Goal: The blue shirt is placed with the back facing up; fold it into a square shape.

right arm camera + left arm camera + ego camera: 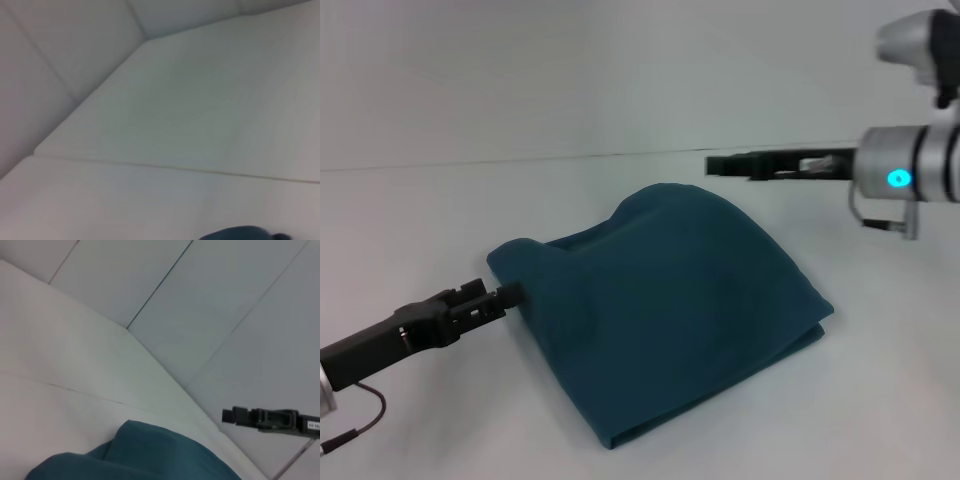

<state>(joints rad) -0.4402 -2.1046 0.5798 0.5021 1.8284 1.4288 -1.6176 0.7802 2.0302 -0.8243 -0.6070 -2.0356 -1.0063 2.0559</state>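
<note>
Two grippers share the head view. At lower left, the left gripper (505,295) is open at the left edge of the dark teal-blue, soft-fabric shirt (670,310), folded into a mound at centre frame on the pale table (410,220). A sideways tug could drag the layers askew. At upper right, the right gripper (715,163) hovers clear; whether released, I cannot tell.

No readable text anywhere, small white label on far end effector (263,419), characters illegible
</note>
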